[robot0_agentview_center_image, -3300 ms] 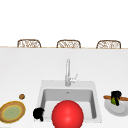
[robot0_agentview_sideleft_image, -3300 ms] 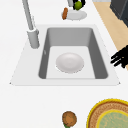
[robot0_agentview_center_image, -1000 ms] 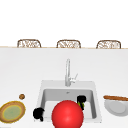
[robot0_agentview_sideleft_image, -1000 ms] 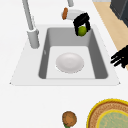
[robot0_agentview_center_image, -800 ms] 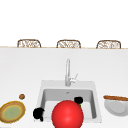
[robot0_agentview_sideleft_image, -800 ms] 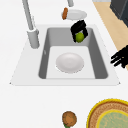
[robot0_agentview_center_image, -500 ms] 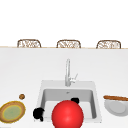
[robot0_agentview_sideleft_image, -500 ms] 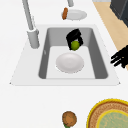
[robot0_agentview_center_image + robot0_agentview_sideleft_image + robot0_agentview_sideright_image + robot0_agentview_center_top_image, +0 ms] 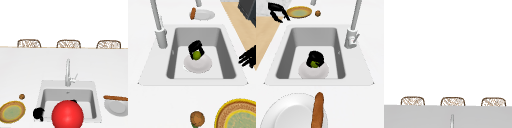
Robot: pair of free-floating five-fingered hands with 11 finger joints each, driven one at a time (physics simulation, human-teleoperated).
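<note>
Lime-green fruit (image 9: 196, 55) sat in the curled fingers of the right robot hand (image 9: 195, 48), directly over the white bowl (image 9: 197, 64) on the floor of the sink (image 9: 175, 52). From the right side view the same robot hand (image 9: 315, 58) was wrapped round the fruit (image 9: 314, 64) at the bowl's (image 9: 313, 70) rim, touching it or just above it; which of the two could not be told. As a judgement, the carry looked nearly complete: the fruit was already over the bowl, and what remained was lowering it the last bit and letting the fingers go.

The left robot hand (image 9: 38, 113) hung idle at the sink's front left corner, over the worktop (image 9: 25, 75); in the left side view it (image 9: 248, 57) showed spread, relaxed fingers holding nothing.

Around them, the faucet (image 9: 67, 72) stood at the back of the sink. A yellow-rimmed plate (image 9: 12, 112) and a small brown round item (image 9: 22, 96) lay left of it, and a white plate (image 9: 115, 106) bearing a long brown loaf (image 9: 115, 98) lay to the right. A red ball (image 9: 67, 114) covered the sink's front.
</note>
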